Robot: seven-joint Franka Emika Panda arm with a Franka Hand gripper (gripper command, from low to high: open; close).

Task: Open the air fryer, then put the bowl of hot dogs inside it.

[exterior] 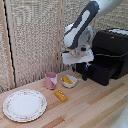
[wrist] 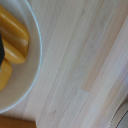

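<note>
Exterior view: end effector [exterior: 80, 70], open, hovers just above bowl [exterior: 69, 81].

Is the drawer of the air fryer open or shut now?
Open. In the exterior view the drawer stands out forward from the air fryer body, toward the bowl.

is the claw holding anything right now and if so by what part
No, nothing. The claw hangs just above the bowl of hot dogs, beside the air fryer, and its fingertips are wide apart.
</note>
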